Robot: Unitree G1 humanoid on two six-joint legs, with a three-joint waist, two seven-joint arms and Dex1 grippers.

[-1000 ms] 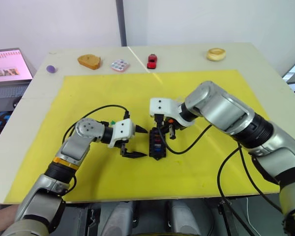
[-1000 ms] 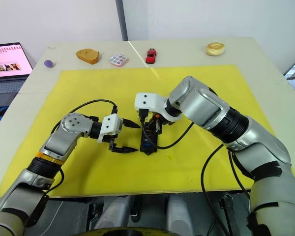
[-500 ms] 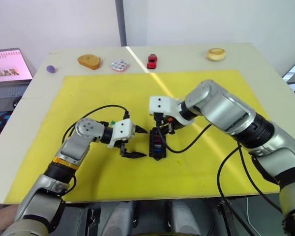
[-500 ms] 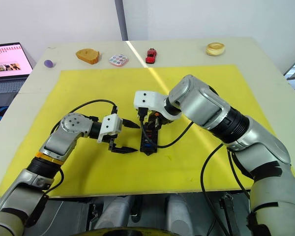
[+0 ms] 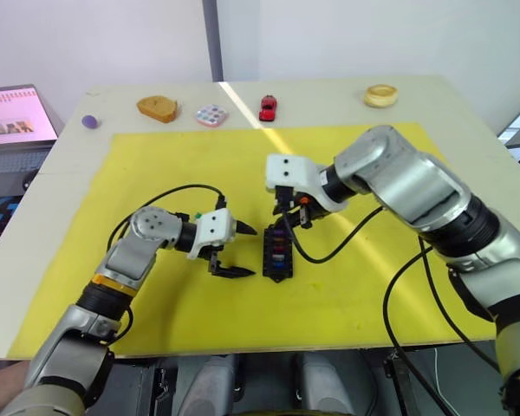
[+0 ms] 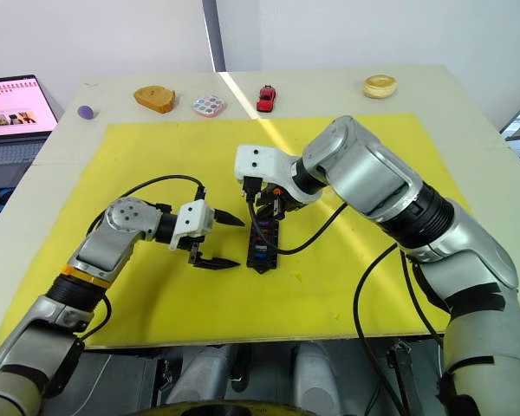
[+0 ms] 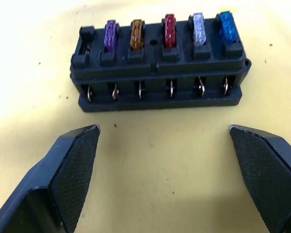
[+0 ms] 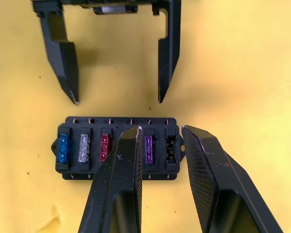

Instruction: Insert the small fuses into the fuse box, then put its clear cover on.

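Yellow mat [image 5: 156,312] on pale table [image 5: 468,113]; fuse box [image 5: 277,256] holds five fuses [image 7: 169,31], one slot seemingly empty; left gripper spread, right nearly closed

One fuse box [image 7: 160,68] lies on one yellow mat [image 5: 156,165]. Five fuses stand in its slots: one purple [image 7: 110,35], one orange [image 7: 136,34], one red [image 7: 169,30], one grey [image 7: 199,29], one blue [image 7: 227,26]; one slot at the purple end has no coloured fuse. Along the far edge of the surface sit five small items: one purple ball [image 5: 89,121], one brown piece [image 5: 157,107], one dotted disc [image 5: 211,114], one red toy car [image 5: 267,107], one yellow ring [image 5: 380,95]. Two pincers: left [image 5: 240,251], right [image 5: 292,220].
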